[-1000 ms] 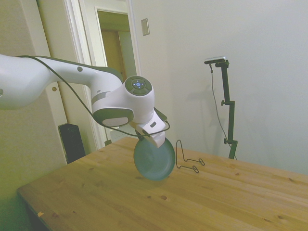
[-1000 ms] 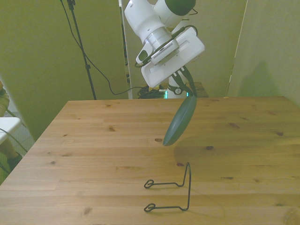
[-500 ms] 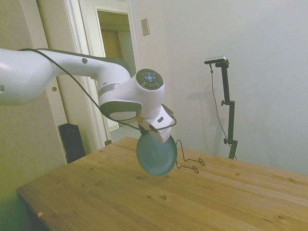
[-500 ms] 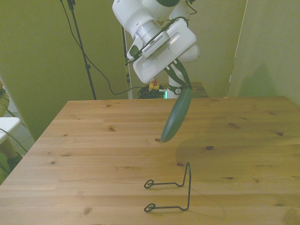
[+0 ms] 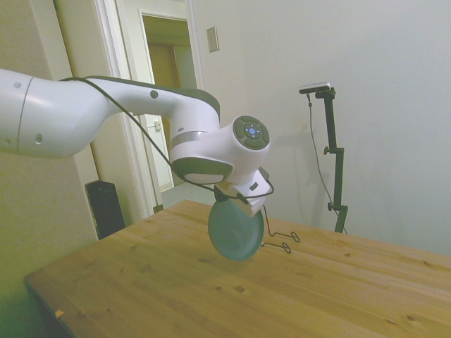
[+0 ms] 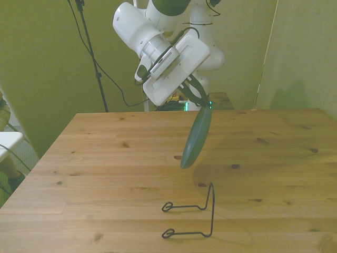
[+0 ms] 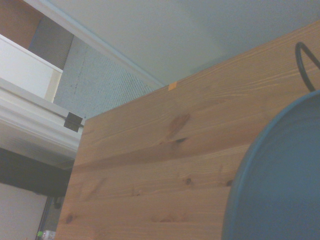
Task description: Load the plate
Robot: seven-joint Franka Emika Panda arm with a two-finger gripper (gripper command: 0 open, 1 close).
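Note:
The teal-green plate hangs on edge above the table, tilted, held by its upper rim. My gripper is shut on that rim, seen from the front view with the plate below it. The plate's lower edge floats clear of the wood. In the wrist view the plate fills one corner. The black wire stand sits on the table nearer the camera in the front view, apart from the plate; in the side view the wire stand is just behind the plate.
The wooden table stretches wide around the stand. In the wrist view the table's edge and the floor beyond it show. A doorway lies behind the arm in the side view.
The arm has carried the plate toward the wire stand, rightward in the side view. The plate has turned more upright and stays in the grip.

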